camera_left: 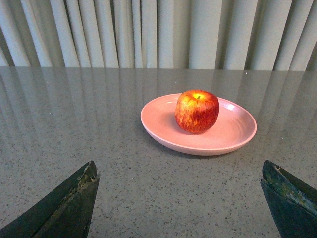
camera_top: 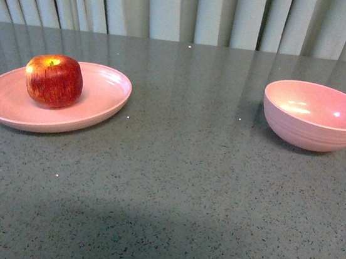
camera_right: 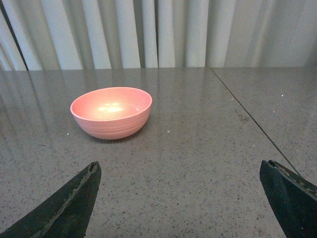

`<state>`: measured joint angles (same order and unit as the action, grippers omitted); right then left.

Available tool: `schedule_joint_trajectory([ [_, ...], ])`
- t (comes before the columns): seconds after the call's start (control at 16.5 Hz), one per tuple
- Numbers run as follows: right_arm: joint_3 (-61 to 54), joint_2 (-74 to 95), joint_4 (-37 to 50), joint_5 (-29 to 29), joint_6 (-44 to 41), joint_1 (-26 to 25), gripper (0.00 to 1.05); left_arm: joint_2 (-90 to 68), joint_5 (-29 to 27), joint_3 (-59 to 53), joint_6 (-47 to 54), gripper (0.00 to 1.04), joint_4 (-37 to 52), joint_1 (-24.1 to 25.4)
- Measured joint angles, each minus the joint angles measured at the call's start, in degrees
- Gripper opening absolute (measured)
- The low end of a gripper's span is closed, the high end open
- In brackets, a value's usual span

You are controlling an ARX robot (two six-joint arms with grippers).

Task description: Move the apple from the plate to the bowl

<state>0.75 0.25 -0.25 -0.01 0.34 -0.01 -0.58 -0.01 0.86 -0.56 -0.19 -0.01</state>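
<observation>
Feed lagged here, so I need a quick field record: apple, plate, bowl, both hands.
apple: on the plate, untouched
plate: left of the bowl, apart from it
bowl: upright, empty
left hand: open, facing the apple, holding nothing
right hand: open, facing the bowl, holding nothing
transfer: not yet begun

Left gripper [camera_left: 179, 167] is recorded with jaws spread wide — its dark, scuffed fingers [camera_left: 69, 203] are set well apart, nothing gripped between them. Right gripper [camera_right: 179, 166] is found in like pose — jaws wide, fingers [camera_right: 67, 203] apart and empty.
</observation>
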Motion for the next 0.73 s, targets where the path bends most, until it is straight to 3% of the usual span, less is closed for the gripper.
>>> schedule_joint_trajectory([
  [0.73,0.00,0.00,0.02,-0.02,0.00,0.00,0.98,0.00,0.00,0.00,-0.02,0.98,0.00,0.00],
])
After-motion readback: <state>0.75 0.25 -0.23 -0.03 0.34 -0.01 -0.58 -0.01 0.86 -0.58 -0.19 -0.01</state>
